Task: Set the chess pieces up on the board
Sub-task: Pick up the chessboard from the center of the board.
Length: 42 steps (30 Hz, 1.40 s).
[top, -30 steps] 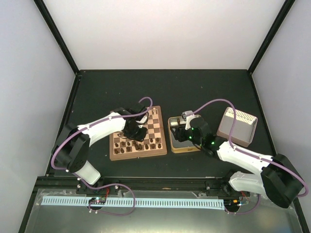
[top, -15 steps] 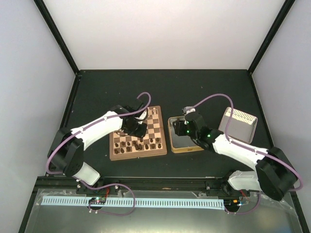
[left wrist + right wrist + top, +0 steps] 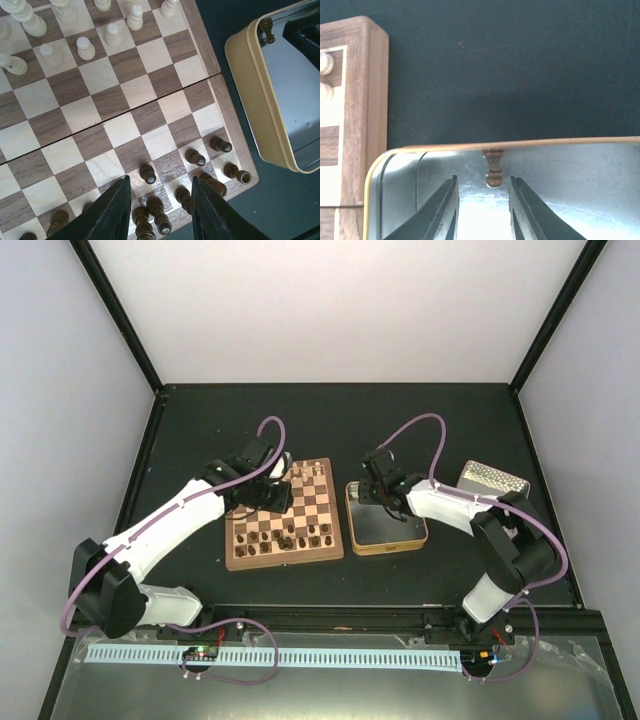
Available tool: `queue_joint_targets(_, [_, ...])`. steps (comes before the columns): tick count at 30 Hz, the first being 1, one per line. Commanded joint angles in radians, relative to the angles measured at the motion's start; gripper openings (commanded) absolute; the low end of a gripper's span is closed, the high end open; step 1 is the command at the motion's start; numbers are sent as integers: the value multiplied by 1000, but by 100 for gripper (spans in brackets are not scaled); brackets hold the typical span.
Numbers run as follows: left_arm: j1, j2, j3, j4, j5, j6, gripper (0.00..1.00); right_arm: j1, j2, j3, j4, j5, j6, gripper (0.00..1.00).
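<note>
The board (image 3: 286,562) lies left of centre. Several dark chess pieces (image 3: 300,537) stand in its near rows, and pale ones along its far edge. My left gripper (image 3: 273,497) hovers over the board, open and empty. In the left wrist view my left gripper (image 3: 159,178) frames dark pieces (image 3: 148,174) on the board (image 3: 145,90). My right gripper (image 3: 378,488) is open at the far edge of the shiny tin (image 3: 386,547). In the right wrist view my right gripper (image 3: 483,178) is just short of one dark piece (image 3: 493,171) leaning against the tin's far wall (image 3: 545,143).
Pale chessmen (image 3: 85,47) fill the board's far rows. The tin (image 3: 255,115) sits close to the board's right edge, with the dark piece (image 3: 269,31) in its far corner. A silver lid (image 3: 492,480) stands tilted at the right, behind my right arm. The board's corner (image 3: 375,100) shows left of the tin.
My left gripper has risen. My right gripper has moved from over the tin's middle to its far left edge.
</note>
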Motion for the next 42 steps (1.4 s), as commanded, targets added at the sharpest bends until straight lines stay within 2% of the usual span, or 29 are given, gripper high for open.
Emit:
queue_joint_targets(1, [10,-31,17,17,7,-20,35,-5,45,46,-58,63,0,28])
queue_joint_targets(11, [15,-65,13,38,40,-35,36,-5,140,70,-32,49,-23,24])
queue_joint_targets(20, [18,-75,10,41,53,-41,37,-5,191,93,-27,60,-61,13])
queue_joint_targets(24, [20,-84,7,50,54,-52,37,-5,173,86,-28,51,-80,3])
queue_joint_targets(27, [21,-102,-6,75,62,-69,37,-5,117,62,-19,24,-114,1])
queue_joint_targets(34, [38,-205,-86,219,119,-145,42,-3,-169,-76,107,-217,-223,1])
queue_joint_targets(39, [55,-288,-159,380,238,-201,54,1,-317,-155,245,-434,-275,1])
queue_joint_targets(42, [62,-317,-191,490,346,-236,65,11,-382,-199,343,-567,-311,1])
